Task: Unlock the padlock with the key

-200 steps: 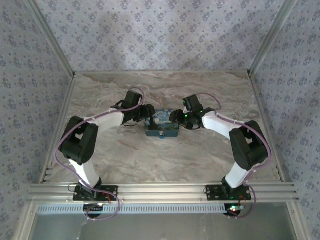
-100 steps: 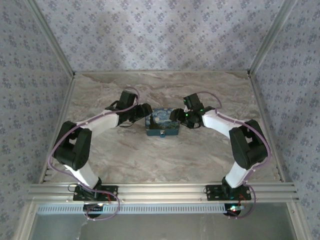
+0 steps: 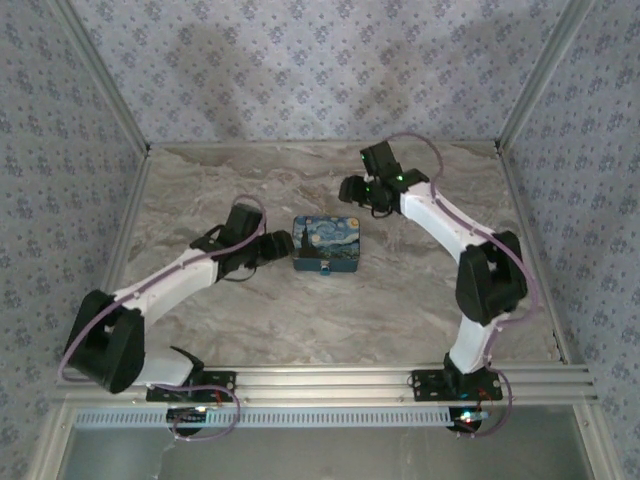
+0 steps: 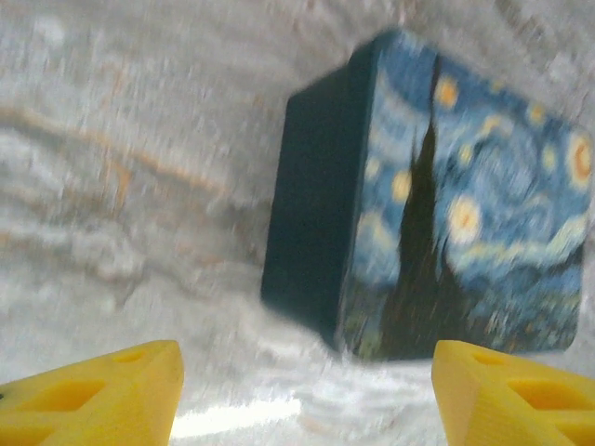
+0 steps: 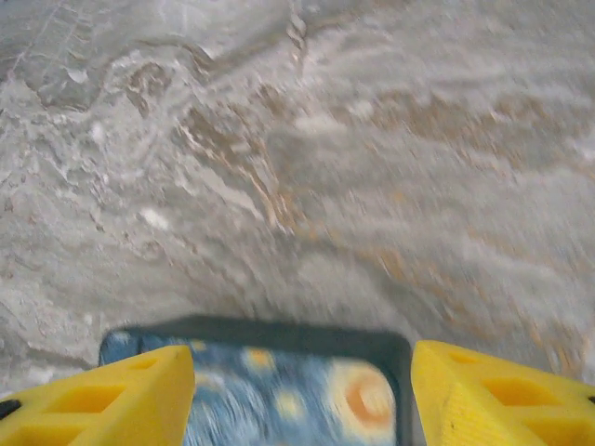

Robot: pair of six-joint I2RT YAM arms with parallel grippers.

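Since prev. frames both arms have drawn off the tin (image 3: 325,243): L gripper (image 3: 279,246) has pulled back to just beside its left wall, and R gripper (image 3: 350,190) has swung toward the far side of the table, apart from the tin. Tin: rectangular w/ rounded corners, dark blue walls, lid (image 4: 465,204) printed w/ a starry-night scene (swirls, yellow orbs, dark cypress). The lid is on, so contents can't be seen. Padlock (image 3: 325,270): a tiny pale speck on the tin's near wall at mid-length; too small to tell shackle or keyhole. L gripper: jaws spread, nothing between the yellow wedge-shaped fingers (image 4: 93,395); left wrist view is motion-blurred. R gripper: jaws likewise spread and empty, w/ a strip of the lid seen below between the tips. Tabletop (image 3: 250,310): flat, marble-patterned, grey-beige veining. Walls: blue-grey floral wallpaper (image 3: 300,70) in an aluminium frame.
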